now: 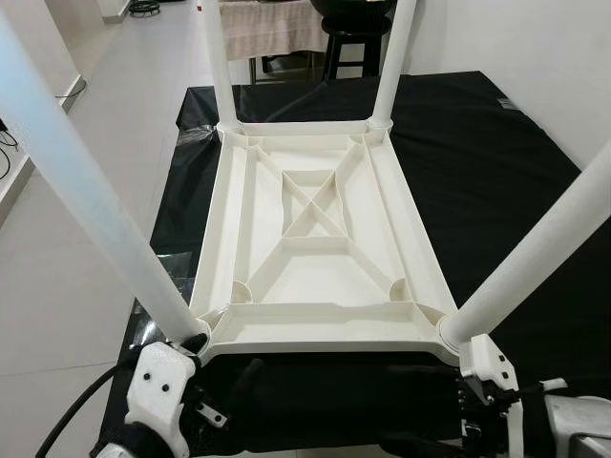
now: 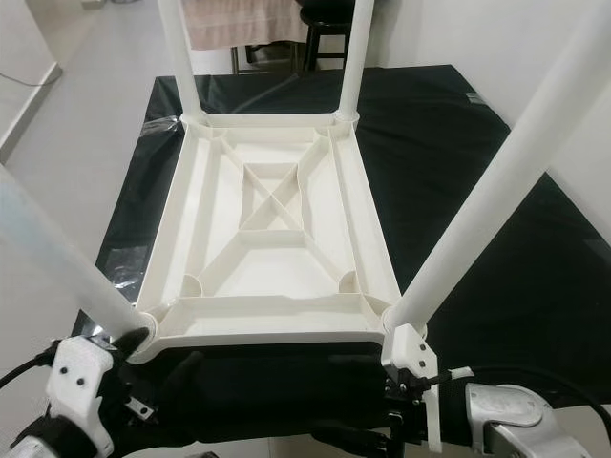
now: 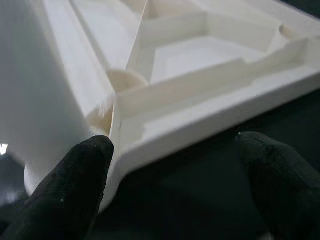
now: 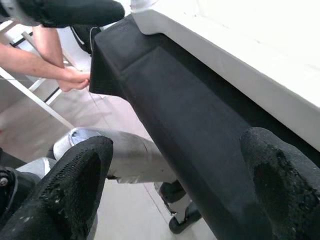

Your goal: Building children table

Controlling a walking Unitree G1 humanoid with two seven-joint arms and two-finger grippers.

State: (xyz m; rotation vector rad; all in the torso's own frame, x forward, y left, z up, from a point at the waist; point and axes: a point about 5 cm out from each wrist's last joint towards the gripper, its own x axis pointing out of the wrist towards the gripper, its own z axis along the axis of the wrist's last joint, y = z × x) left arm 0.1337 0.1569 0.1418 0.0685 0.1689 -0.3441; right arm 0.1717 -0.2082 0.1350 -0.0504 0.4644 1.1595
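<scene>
A: Where was the children's table (image 1: 315,258)?

B: Upside down on a black-covered table (image 1: 496,172), underside ribs up, four white legs (image 1: 86,200) standing in its corner sockets, just ahead of both tools.

A: Left tool (image 3: 170,165)?

B: Fingers (image 3: 70,190) spread apart, holding nothing. One fingertip sat just beside the near corner socket; I could not tell whether it touched.

A: Right tool (image 4: 175,175)?

B: Also spread, empty, at the near edge of the black table, the white rim beyond it. A person's bare feet were crossed well behind that tool.
</scene>
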